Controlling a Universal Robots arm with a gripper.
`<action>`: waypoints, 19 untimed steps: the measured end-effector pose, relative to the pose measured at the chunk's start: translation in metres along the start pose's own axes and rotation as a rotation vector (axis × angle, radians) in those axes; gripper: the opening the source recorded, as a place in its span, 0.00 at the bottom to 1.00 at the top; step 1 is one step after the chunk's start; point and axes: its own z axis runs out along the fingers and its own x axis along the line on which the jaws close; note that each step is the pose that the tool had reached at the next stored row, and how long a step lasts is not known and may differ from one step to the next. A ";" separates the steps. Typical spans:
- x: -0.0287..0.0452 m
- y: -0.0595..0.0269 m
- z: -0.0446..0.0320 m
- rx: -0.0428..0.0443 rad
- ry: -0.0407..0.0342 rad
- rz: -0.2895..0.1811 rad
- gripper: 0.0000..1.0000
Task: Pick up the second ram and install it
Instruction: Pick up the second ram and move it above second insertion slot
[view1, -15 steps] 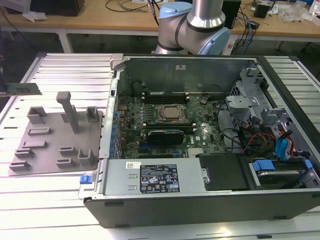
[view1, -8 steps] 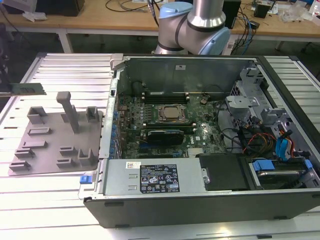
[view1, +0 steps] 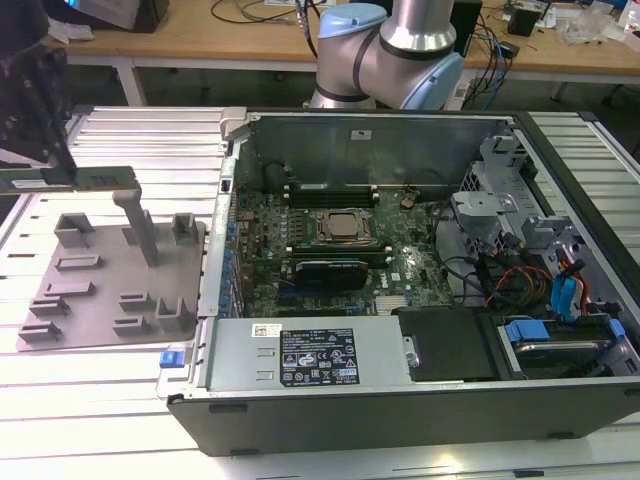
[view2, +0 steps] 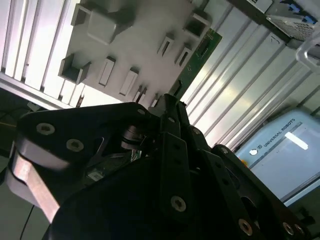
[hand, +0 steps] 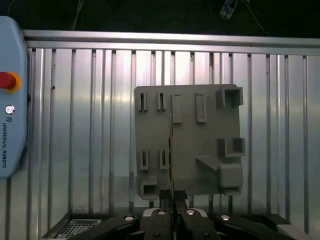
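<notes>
Green and thin, the second ram (view1: 95, 178) hangs level in the air above a grey plastic holder (view1: 90, 300), at the exterior view's left. The gripper (view1: 58, 172) is clamped on the stick. In the first wrist view its fingertips (hand: 161, 216) pinch the board edge-on over the holder.

The pick-up looks done, since the stick is clear of the holder's slots. The install is not done. The open computer case (view1: 400, 400) and its motherboard (view1: 400, 265) lie well apart from the stick, towards the exterior view's right, on the ribbed metal table (view1: 100, 400).
</notes>
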 end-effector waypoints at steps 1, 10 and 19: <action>0.0000 -0.0030 -0.0001 0.0000 0.0003 0.000 0.11; 0.0009 -0.0648 -0.0028 -0.0004 0.0030 0.000 0.11; 0.0015 -0.1112 -0.0049 -0.0012 0.0036 0.000 0.11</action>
